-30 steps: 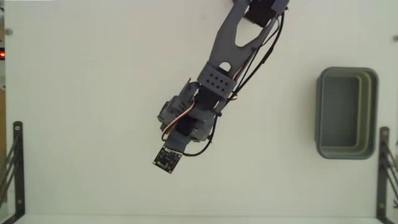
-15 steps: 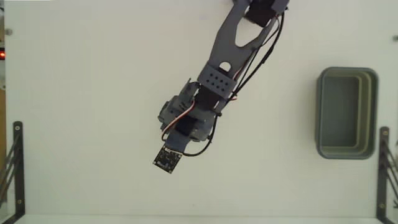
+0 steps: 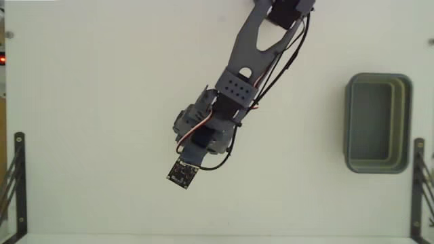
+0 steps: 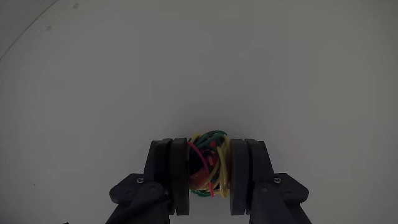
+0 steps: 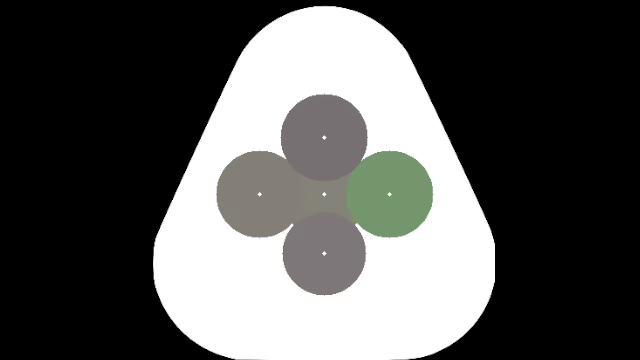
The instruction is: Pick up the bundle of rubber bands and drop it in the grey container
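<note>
In the wrist view my gripper (image 4: pixel 208 144) is shut on the bundle of rubber bands (image 4: pixel 209 163), a small yellow, green and red clump squeezed between the two dark fingers (image 4: pixel 179 174) over the white table. In the fixed view the arm (image 3: pixel 234 88) reaches from the top down to the table's middle, and its wrist camera board (image 3: pixel 182 174) covers the fingers and the bundle. The grey container (image 3: pixel 347 122) stands empty far to the right of the arm in that view, well apart from the gripper.
Black metal brackets stand at the lower left (image 3: pixel 15 183) and lower right (image 3: pixel 420 183) edges of the fixed view. The right bracket is just below and beside the container. Bare white table lies between the arm and the container.
</note>
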### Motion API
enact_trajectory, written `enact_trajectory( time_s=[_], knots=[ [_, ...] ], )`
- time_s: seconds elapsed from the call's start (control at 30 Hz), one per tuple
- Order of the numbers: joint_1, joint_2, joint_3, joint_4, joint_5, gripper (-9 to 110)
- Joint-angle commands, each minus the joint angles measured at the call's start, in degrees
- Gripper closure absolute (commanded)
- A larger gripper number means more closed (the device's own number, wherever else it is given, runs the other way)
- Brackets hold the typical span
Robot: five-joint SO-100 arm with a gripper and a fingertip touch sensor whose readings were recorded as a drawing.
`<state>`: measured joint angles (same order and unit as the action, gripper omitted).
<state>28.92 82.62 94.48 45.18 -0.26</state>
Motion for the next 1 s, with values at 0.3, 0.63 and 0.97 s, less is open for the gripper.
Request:
enact_trajectory(
  time_s=[0.3,0.63,0.97],
  knots=[
    [1.1,2.1,-2.9,2.4,0.3,68],
    [1.1,2.5,-8.3,8.2,0.3,68],
    [1.1,2.3,-14.4,14.1,0.3,68]
  ],
)
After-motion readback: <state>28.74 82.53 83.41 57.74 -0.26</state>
